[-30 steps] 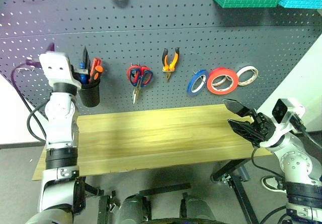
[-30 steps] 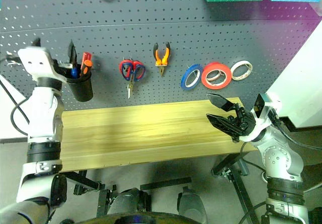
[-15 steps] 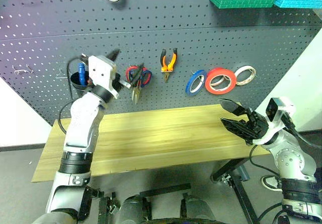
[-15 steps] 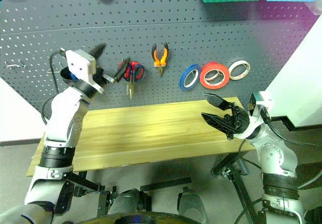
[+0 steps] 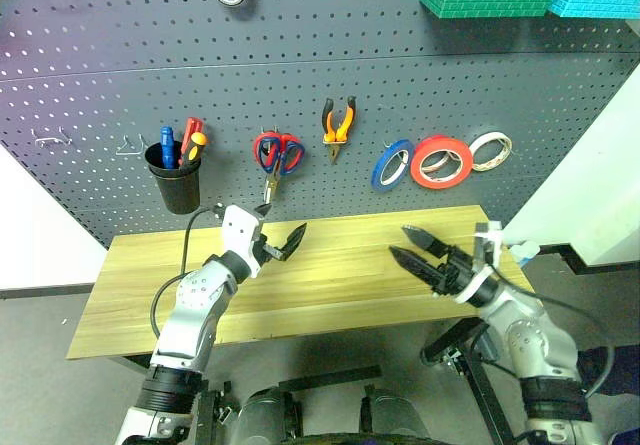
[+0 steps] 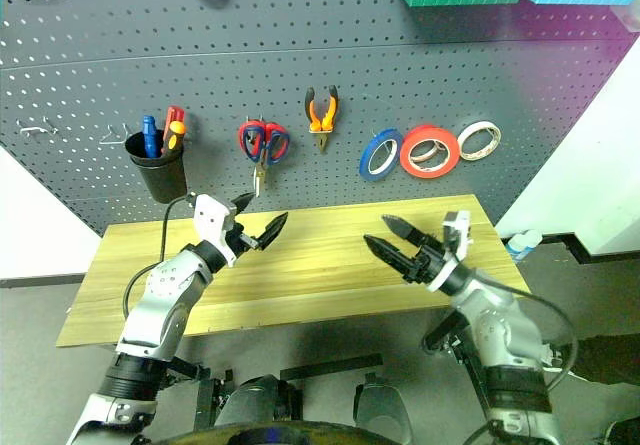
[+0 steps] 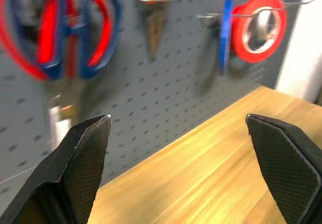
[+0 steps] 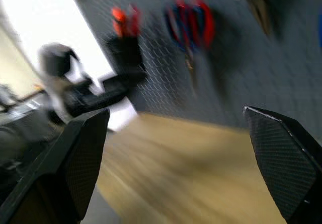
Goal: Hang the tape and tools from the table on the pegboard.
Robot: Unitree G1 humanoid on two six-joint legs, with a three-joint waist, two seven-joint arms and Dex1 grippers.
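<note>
From the left eye view, the desk (image 5: 320, 295) runs left to right as a bare wooden top, with nothing of the task lying on it. The task's things all hang on the pegboard (image 5: 300, 85) at the far side: the orange-red tape (image 5: 443, 161) on a hook to the right, between a blue tape ring (image 5: 392, 164) and a pale ring (image 5: 491, 150); the pliers (image 5: 338, 127) near the middle, handles up and nose pointing down; scissors (image 5: 277, 157) just left of them, blades down; and a black cup (image 5: 178, 179) far left holding the blue screwdriver (image 5: 164, 145) upright. The left gripper (image 5: 283, 244) hovers over the desk's left-middle part, spread wide and empty. The right gripper (image 5: 412, 246) hovers over the right part, also wide and empty, pointing left toward the other. Judging by this, the hanging looks done.

From the right eye view the layout is the same. The tape lies up, right and beyond the right gripper, which is the nearer one; the scissors and cup lie above and beyond the left gripper.

In the left wrist view, the wide-apart fingers (image 7: 80, 158) frame the scissors, pliers and tape on the pegboard beyond the desk edge.

In the right wrist view, the spread fingers (image 8: 279, 158) frame the left gripper, cup and scissors.
</note>
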